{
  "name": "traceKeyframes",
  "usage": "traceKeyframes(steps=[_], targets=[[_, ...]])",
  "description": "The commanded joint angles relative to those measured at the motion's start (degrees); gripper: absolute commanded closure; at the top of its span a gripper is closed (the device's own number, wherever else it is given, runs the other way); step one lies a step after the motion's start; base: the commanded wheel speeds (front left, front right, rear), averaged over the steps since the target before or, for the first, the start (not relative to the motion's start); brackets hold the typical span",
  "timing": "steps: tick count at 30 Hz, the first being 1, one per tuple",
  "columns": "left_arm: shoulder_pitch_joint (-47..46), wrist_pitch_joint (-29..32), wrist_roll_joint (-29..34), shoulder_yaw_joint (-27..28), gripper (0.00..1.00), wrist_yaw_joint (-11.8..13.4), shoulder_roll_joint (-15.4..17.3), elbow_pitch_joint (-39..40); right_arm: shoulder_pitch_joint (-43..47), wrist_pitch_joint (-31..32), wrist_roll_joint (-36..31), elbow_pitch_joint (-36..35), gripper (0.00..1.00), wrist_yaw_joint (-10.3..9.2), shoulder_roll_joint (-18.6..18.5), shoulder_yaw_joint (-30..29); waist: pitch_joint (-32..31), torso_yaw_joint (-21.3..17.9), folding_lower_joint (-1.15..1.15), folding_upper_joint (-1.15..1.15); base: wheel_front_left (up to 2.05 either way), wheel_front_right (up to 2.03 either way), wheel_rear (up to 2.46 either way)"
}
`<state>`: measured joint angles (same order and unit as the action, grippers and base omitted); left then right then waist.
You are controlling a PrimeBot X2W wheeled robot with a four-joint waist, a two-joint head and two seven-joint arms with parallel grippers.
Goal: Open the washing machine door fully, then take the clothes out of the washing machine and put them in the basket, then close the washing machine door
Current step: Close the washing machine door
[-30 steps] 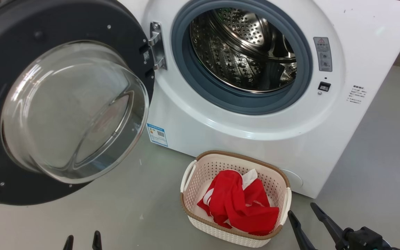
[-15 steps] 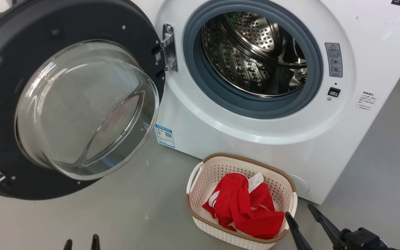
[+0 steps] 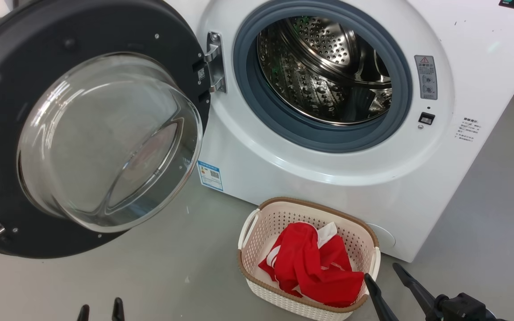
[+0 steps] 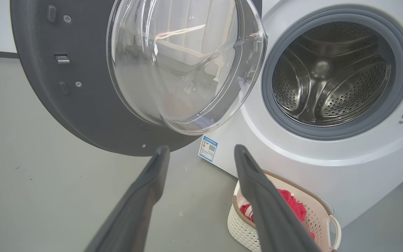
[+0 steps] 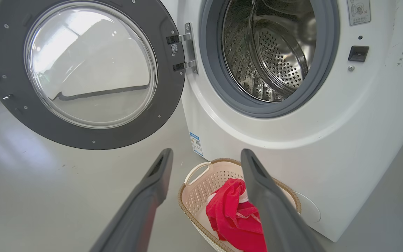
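Clothes [image 3: 312, 263] lie in the basket [image 3: 319, 203] just left of your right gripper [image 3: 381, 271], fingers spread and empty, as before; only the camera shifted. Your left gripper [image 3: 100, 304], also spread, is cropped to fingertips.

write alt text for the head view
A white washing machine stands with its black-rimmed door swung wide open, its steel drum looking empty. A cream basket on the floor holds red clothes; the open left gripper and right gripper sit at the bottom edge.
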<state>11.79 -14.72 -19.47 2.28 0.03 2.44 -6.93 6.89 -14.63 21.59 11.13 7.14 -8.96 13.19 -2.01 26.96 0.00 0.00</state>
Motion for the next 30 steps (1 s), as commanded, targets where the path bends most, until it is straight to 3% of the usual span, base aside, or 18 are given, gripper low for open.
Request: traceKeyframes(steps=[1,2,3,4,13,17,22,24,30], targets=[[-1.44,-0.28,-0.47,2.13,0.55,0.22,0.43,1.84,-2.01,-0.37,0.35,-1.25,0.0,0.35,-0.76,0.89,0.03,0.01,0.0,0.0,0.0,0.0,0.0],[-1.64,-0.28,-0.96,2.38,0.7,0.13,0.43,2.21,-2.02,-0.37,0.35,-1.25,0.0,0.35,-0.76,0.86,0.07,0.02,0.0,0.0,0.0,0.0,0.0],[-1.94,-0.28,-1.64,2.76,0.93,-0.07,0.43,2.7,-2.02,-0.37,0.34,-1.26,0.0,0.35,-0.74,0.82,0.12,0.02,0.0,0.0,0.0,0.0,0.0],[-2.37,-0.28,-2.3,3.32,1.0,-0.38,0.43,3.23,-2.0,-0.37,0.32,-1.28,0.0,0.35,-0.72,0.77,0.2,0.03,0.0,0.0,0.0,0.0,0.0],[-11.97,-0.28,-2.23,13.26,1.0,-4.67,0.49,14.84,-2.01,-0.37,0.22,-1.67,0.0,0.35,-1.05,0.28,1.92,-0.63,0.0,0.0,0.0,0.0,0.0],[-19.94,-0.28,-3.06,19.41,1.0,-6.46,2.97,16.92,-2.43,-0.37,0.17,-1.81,0.0,0.35,-1.45,0.32,3.03,-1.38,0.0,0.0,0.0,0.0,0.0],[-31.46,-0.28,-10.63,25.41,1.0,-7.33,10.71,11.03,-3.0,-0.37,0.18,-1.98,0.0,0.35,-1.99,0.3,4.59,-2.45,0.0,0.0,0.0,0.0,0.0],[-35.5,-0.26,-12.7,25.74,1.0,-7.42,14.95,6.28,-3.3,-0.37,0.22,-2.03,0.0,0.35,-2.23,0.22,5.23,-2.8,0.0,0.0,0.0,0.0,0.0],[-47.25,5.06,-21.8,26.79,1.0,-7.49,23.63,-10.35,-3.88,-0.37,0.28,-2.2,0.0,0.35,-2.63,0.1,6.61,-3.77,0.0,0.0,0.0,0.0,0.0]])
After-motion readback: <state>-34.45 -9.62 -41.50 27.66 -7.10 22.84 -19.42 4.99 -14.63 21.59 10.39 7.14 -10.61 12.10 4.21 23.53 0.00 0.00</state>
